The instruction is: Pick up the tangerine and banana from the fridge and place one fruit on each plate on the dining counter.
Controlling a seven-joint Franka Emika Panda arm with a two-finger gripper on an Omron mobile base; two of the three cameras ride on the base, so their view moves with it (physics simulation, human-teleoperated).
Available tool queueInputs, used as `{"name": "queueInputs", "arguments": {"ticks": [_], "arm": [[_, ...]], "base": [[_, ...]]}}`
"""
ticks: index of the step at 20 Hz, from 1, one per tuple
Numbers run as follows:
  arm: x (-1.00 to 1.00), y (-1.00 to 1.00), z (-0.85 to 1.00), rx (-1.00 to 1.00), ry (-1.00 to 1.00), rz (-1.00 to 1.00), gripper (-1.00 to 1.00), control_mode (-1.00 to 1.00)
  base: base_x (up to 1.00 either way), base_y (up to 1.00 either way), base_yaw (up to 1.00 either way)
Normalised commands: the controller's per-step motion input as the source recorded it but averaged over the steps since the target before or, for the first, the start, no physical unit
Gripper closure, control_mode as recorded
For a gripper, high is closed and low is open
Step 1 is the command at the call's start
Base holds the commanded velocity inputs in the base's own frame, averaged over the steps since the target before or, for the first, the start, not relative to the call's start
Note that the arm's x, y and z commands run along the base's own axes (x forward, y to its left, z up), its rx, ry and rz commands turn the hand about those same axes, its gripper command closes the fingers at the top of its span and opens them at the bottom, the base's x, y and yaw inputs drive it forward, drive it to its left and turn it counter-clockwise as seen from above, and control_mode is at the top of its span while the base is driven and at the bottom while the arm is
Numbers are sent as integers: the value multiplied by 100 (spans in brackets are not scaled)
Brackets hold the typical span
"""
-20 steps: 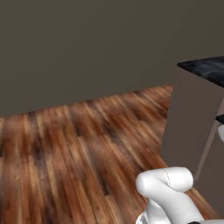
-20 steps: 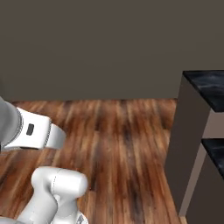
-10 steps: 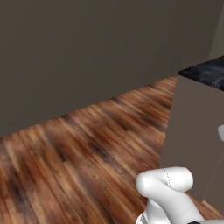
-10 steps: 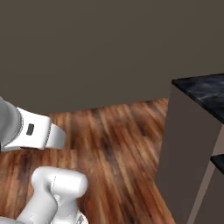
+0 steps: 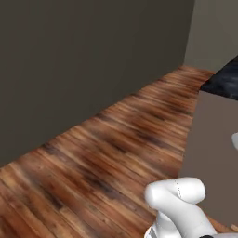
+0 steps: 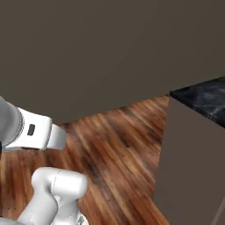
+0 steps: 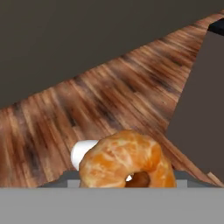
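Carrying the tangerine [image 7: 127, 159] low in front of the hand camera, the tool [image 7: 127, 183] appears clamped on it — the fruit fills the spot where the fingertips would rise and hides them, so the grip is a judgement from how squarely it sits there with nothing under it but floor. Held this way, close to the hand and clear of everything else, the fruit can ride along with little risk of slipping loose.

Both base views look out over the wooden floor [image 5: 93, 153] toward a plain dark wall [image 6: 96, 52]. At the right edge stands the dining counter: its glossy black marbled tabletop [image 6: 202, 99] over a taupe side panel [image 6: 189, 171]. In the left base view the same tabletop [image 5: 225, 81] shows as a dark corner above its brown side. No plates can be seen on the visible part, and the fridge and banana are not in these pictures.

By my reading, this is the transit step: one fruit is in hand and the counter is near but not yet under the tool. The next move probably calls for bringing a plate into view — then lifting the tangerine over the tabletop edge so it does not knock the side panel on the way.
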Motion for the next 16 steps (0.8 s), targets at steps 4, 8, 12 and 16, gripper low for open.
{"name": "queueInputs", "arguments": {"ticks": [4, 8, 12, 16], "arm": [[0, 0, 0, 0, 0, 0, 100, 100], [0, 0, 0, 0, 0, 0, 100, 100], [0, 0, 0, 0, 0, 0, 100, 100], [0, 0, 0, 0, 0, 0, 100, 100]], "base": [[100, 76, -42], [100, 77, -42], [100, 77, -42], [100, 76, -42]]}}
